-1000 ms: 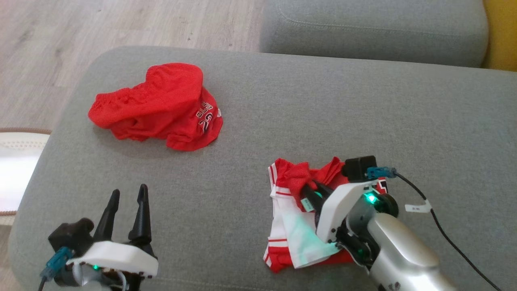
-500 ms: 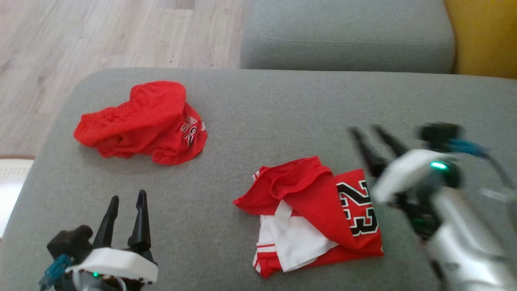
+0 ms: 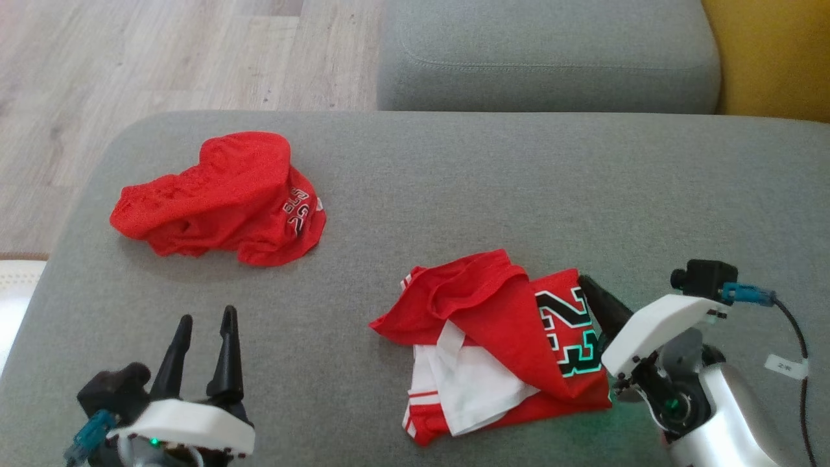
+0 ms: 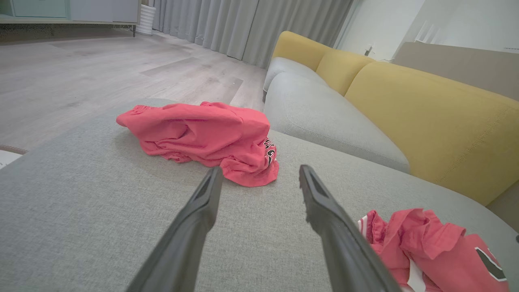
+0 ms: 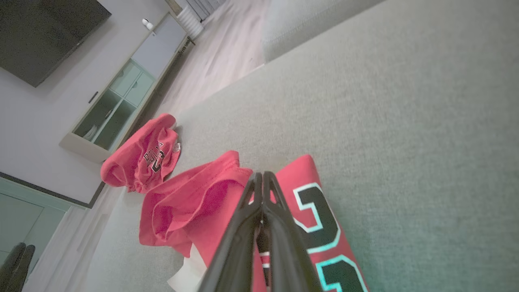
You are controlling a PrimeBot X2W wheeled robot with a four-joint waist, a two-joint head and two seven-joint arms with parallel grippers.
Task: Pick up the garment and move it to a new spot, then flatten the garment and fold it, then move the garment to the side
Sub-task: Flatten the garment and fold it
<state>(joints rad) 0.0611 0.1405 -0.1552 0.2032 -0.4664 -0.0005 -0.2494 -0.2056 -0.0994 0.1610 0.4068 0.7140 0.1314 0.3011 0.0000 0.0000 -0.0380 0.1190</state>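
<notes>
The garment, a red and white jersey (image 3: 499, 324) with a black 23, lies rumpled on the grey ottoman (image 3: 454, 194), right of centre. Its near white part is folded under a red flap. My right gripper (image 3: 583, 280) is shut, its tips lying at the jersey's right edge beside the number. In the right wrist view the fingers (image 5: 262, 174) press together over the red cloth (image 5: 194, 202), with no fabric seen between them. My left gripper (image 3: 204, 318) stands open at the lower left, empty, well apart from the jersey (image 4: 429, 247); its fingers (image 4: 259, 168) point towards the far cloth heap.
A second red garment, crumpled shorts (image 3: 214, 188), lies at the ottoman's far left (image 4: 202, 134). A grey sofa seat (image 3: 551, 58) with a yellow back (image 3: 771, 58) stands behind. Wooden floor (image 3: 130, 58) lies beyond the left edge. A black cable (image 3: 794, 337) trails from my right wrist.
My right gripper let go of the jersey's middle, swung open to the right, and now lies shut at its right edge. The jersey fell open, showing the 23. The camera shifted.
</notes>
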